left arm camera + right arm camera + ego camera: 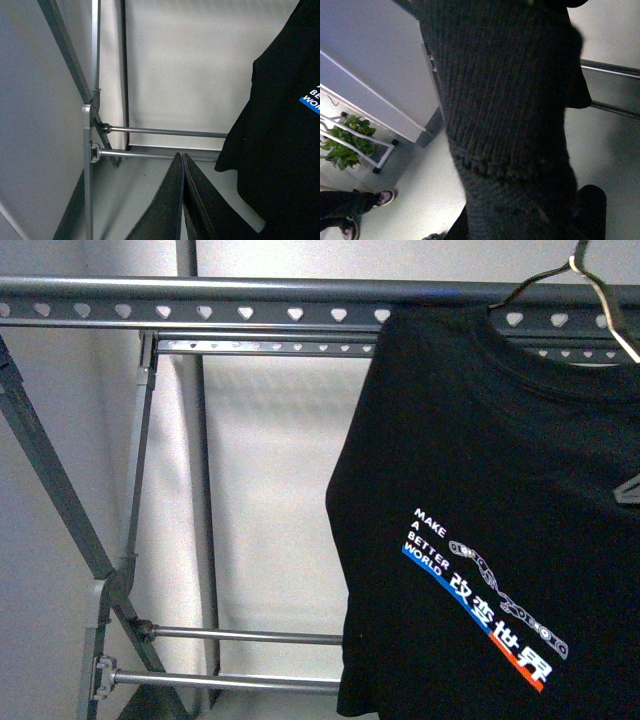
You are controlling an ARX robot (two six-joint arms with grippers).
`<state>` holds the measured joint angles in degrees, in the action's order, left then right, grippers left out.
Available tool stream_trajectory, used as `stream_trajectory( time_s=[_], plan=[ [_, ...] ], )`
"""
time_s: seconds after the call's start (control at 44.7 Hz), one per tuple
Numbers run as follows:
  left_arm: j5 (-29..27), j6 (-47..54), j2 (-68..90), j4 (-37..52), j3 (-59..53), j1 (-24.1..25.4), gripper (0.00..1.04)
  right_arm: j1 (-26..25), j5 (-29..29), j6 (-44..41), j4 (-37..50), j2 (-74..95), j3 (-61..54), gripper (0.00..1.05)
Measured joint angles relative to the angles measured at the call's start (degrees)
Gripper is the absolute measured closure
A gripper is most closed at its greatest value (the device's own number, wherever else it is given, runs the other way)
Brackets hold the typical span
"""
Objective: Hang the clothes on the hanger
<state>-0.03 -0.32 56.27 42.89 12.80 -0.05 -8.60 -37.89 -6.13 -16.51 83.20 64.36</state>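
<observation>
Black T-shirt [510,115] cloth is pressed over the right wrist camera, so the right gripper's state cannot be told; left gripper [181,159] is clenched, empty. Shirt is carried on a wire hanger [577,262] just in front of the rack's top rail [200,292]. Soft, light, floppy: best held at the wire hanger.

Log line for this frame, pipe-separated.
T-shirt: on wire hanger, in front of rack top rail | left gripper: shut, empty | right gripper: hidden by dark fabric
</observation>
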Motion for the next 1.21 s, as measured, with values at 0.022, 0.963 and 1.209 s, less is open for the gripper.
stream_trajectory(
  time_s=[0.022, 0.963, 1.209],
  plan=[
    [0.02, 0.02, -0.68, 0.0, -0.52, 0.0, 1.01, -0.79, -0.44, 0.85, 0.5, -1.4, -1.46, 0.96],
    [0.0, 0.2, -27.78, -14.58, -11.76, -0.02, 1.01, 1.51, 17.18, 11.04, -6.12, 21.27, 25.55, 0.97],
    [0.0, 0.2, -35.58, -21.99, -11.76, -0.02, 1.01, 3.93, 21.86, 16.26, -7.65, 32.41, 37.29, 0.97]
  ],
)
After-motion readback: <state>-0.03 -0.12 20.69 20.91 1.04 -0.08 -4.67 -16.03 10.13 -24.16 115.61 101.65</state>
